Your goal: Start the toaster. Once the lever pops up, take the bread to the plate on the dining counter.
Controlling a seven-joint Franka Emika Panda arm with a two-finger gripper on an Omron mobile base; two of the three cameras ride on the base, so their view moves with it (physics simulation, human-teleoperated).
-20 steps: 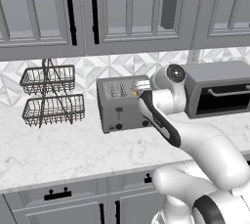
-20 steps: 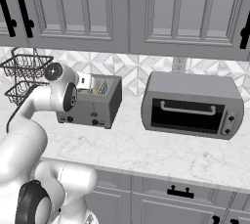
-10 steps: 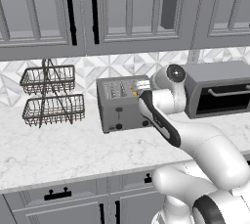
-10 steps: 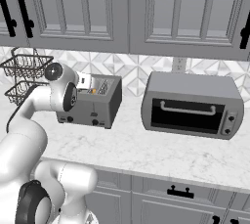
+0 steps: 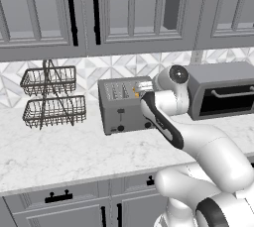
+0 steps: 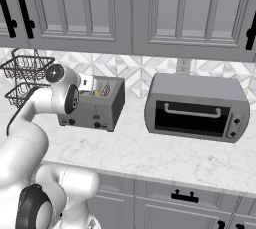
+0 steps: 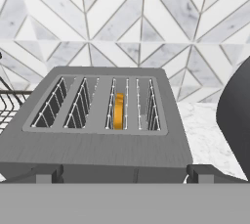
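1 bread [image 7: 118,111], 4-slot toaster [image 7: 97,145]

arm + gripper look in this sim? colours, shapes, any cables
Glossy white rounded arm links with dark joint bands and a black strip along the forearm. A round dark cap with a pale centre sits at the wrist. The fingers are small, dark grey and blocky. No cables visible.

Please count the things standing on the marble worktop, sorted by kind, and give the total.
Toaster: 1
Bread, in a toaster slot: 1
Toaster oven: 1
Wire basket rack, two tiers: 1
Total: 4
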